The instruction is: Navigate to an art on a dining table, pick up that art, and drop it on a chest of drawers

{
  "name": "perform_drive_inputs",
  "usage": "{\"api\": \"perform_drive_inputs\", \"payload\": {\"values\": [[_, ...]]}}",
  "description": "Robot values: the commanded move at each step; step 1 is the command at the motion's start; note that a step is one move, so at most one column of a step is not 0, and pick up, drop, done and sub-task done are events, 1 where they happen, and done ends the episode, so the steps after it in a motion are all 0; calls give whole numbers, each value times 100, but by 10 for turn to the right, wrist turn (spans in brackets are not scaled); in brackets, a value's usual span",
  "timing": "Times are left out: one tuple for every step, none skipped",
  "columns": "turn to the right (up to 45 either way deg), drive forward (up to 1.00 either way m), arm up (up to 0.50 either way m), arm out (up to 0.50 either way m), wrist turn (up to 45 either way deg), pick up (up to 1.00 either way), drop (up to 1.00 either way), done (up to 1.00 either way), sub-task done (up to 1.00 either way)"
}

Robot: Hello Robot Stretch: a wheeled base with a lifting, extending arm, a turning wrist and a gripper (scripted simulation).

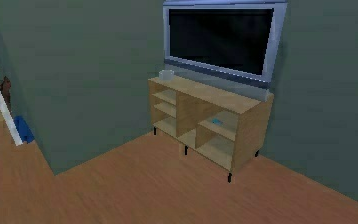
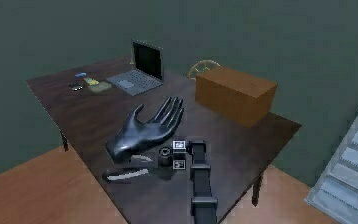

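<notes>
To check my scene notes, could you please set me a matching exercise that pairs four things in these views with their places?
Things:
1. black hand sculpture
2. laptop
3. brown box
4. television

Places:
A. above the wooden shelf unit
B. far side of the dark table, lid raised
C. on the table, toward the arm side view's right
D. middle of the table, toward its near edge

Pairs: 1-D, 2-B, 3-C, 4-A
</notes>
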Motion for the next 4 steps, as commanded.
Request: {"api": "perform_drive_inputs", "payload": {"values": [[0, 0, 22, 0, 0, 0, 0, 0, 0], [0, 0, 0, 0, -450, 0, 0, 0, 0], [0, 0, 0, 0, -240, 0, 0, 0, 0], [0, 0, 0, -26, 0, 0, 0, 0, 0]]}}
